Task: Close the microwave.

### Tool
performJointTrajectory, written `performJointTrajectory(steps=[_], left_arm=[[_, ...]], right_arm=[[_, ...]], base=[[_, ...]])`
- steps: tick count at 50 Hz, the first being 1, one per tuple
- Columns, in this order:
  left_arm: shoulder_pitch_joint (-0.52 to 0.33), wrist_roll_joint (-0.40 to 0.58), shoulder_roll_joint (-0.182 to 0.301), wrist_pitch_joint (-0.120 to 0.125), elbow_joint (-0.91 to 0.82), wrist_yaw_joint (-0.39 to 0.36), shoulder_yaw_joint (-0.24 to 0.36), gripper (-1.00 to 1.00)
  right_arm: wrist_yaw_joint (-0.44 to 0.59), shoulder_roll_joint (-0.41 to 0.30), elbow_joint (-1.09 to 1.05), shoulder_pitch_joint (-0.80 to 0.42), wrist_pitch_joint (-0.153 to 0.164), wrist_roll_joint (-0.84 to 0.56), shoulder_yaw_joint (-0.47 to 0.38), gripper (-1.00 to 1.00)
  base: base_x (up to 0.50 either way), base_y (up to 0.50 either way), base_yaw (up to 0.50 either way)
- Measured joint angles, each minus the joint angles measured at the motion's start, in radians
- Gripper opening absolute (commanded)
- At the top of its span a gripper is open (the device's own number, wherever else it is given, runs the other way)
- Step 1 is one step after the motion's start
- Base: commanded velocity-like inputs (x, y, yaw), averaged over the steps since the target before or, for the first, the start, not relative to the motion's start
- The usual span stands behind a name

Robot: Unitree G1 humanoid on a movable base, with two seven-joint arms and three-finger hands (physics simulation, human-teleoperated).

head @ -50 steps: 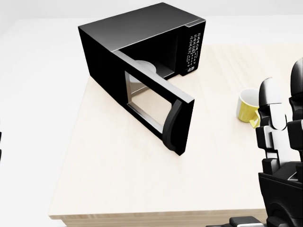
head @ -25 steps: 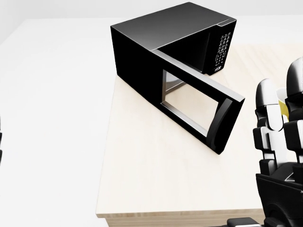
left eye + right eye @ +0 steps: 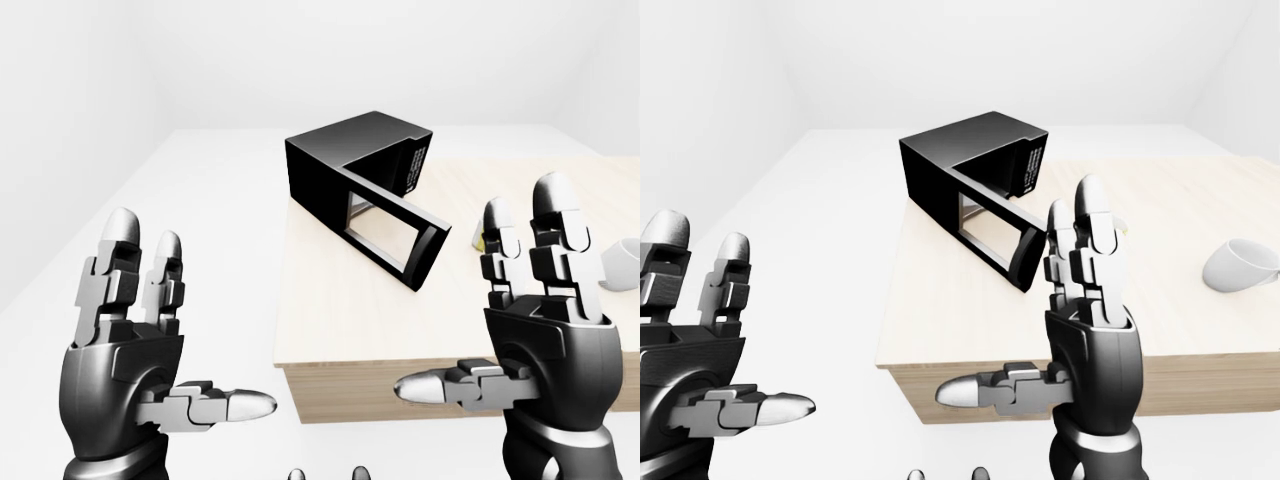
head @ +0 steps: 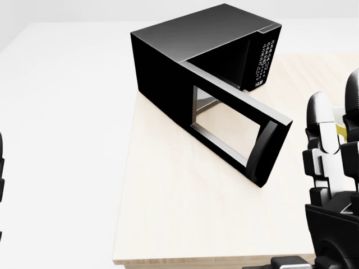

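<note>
- The microwave [image 4: 202,56] stands on the pale wooden table [image 4: 179,213], up and to the left of the right hand [image 3: 545,330] in the left-eye view and well apart from it.
- Its door [image 4: 238,126] is swung wide open, the free edge with the curved handle pointing toward the right hand; nothing touches the door.
- The button panel [image 4: 263,56] shows on the microwave's face, beyond the door's hinge side.
- Right hand: raised upright, palm away from the camera, fingers straight and spread, thumb sticking out to the left. It grips nothing.
- Left hand [image 3: 130,350]: raised the same way at the left of the left-eye view, off the table's edge, fingers apart and thumb pointing right. It is empty and farther from the microwave than the right hand.
- A yellow cup [image 4: 340,129] is mostly hidden behind the right hand's fingers [image 4: 321,134] in the head view.
- A white bowl [image 3: 1240,265] rests on the table to the right of the right hand in the right-eye view.
- Against the head view half a second ago, the whole picture has barely shifted: microwave and door sit almost where they were, the door's angle is unchanged, and the right hand sits slightly further right.
</note>
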Motion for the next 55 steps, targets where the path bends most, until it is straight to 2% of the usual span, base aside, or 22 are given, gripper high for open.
performJointTrajectory(steps=[22,55], left_arm=[[0.005,0.022,0.002,0.0,0.0,-0.004,-0.013,1.0],[0.011,0.012,-0.007,0.0,0.0,-0.016,-0.007,1.0]], right_arm=[[-0.013,-0.006,0.0,0.0,0.0,-0.01,0.012,1.0],[-0.008,0.006,0.0,-0.005,0.0,-0.051,0.018,1.0]], base=[[0.5,0.01,0.0],[0.0,0.0,0.0]])
